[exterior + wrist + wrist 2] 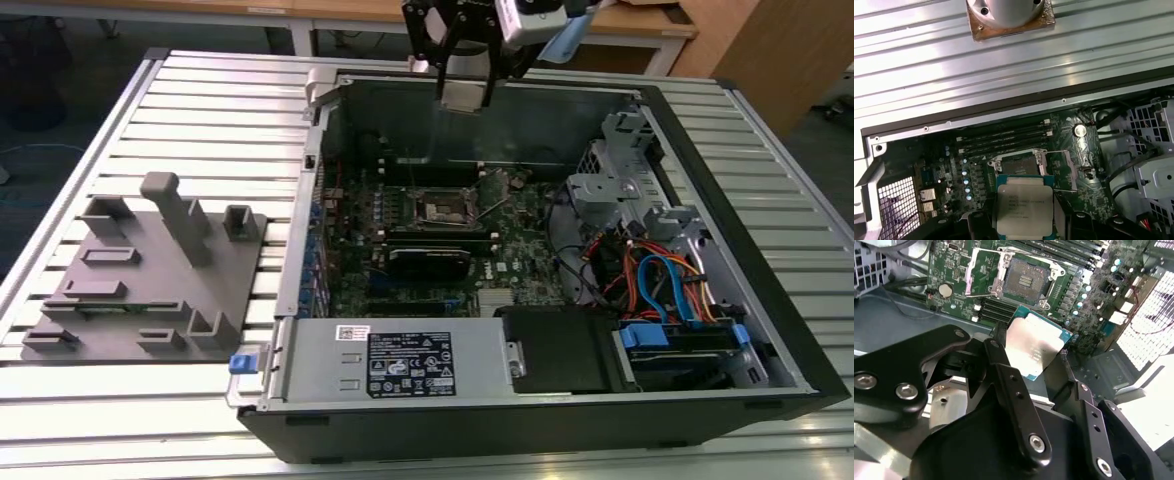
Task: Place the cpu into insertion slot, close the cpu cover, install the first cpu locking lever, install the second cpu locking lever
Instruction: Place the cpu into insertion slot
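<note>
My gripper (466,90) hangs over the back wall of the open computer case (747,160), shut on the cpu (466,99), a flat silver-tan square held by two opposite edges. In both wrist views the cpu (1036,347) (1024,207) sits between the black fingers (1004,370), well above the board. The insertion slot (434,208) (1029,280) (1016,162) lies open on the green board, dark inside a silver rim. The cpu cover (981,270) (1060,170) is swung open beside the slot, with board showing through its window.
Long black memory slots (1004,140) run beside the socket. A black card (427,262), the power supply (400,365) and a drive cage with coloured cables (667,280) crowd the case. A grey fixture block (147,270) stands on the slatted table at the exterior view's left.
</note>
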### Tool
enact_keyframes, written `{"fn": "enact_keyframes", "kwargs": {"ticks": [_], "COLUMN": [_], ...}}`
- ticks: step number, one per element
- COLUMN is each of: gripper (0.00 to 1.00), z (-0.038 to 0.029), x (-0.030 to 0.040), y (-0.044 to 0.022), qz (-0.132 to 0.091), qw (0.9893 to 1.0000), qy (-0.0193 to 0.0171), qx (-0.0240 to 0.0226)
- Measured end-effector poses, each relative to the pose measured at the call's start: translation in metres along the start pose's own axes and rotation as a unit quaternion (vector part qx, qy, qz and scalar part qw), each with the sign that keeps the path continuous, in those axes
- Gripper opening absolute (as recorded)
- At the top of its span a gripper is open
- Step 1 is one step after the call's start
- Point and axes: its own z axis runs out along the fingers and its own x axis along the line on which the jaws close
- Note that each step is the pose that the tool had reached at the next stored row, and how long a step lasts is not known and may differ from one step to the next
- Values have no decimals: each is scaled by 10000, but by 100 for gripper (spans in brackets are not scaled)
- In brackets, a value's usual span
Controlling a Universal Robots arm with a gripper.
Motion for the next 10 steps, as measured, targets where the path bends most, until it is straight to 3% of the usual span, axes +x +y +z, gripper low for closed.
{"fn": "enact_keyframes", "kwargs": {"ticks": [10], "gripper": [54], "z": [2], "x": [1], "y": [0], "qz": [22], "qw": [10000], "qy": [-2], "qx": [0]}}
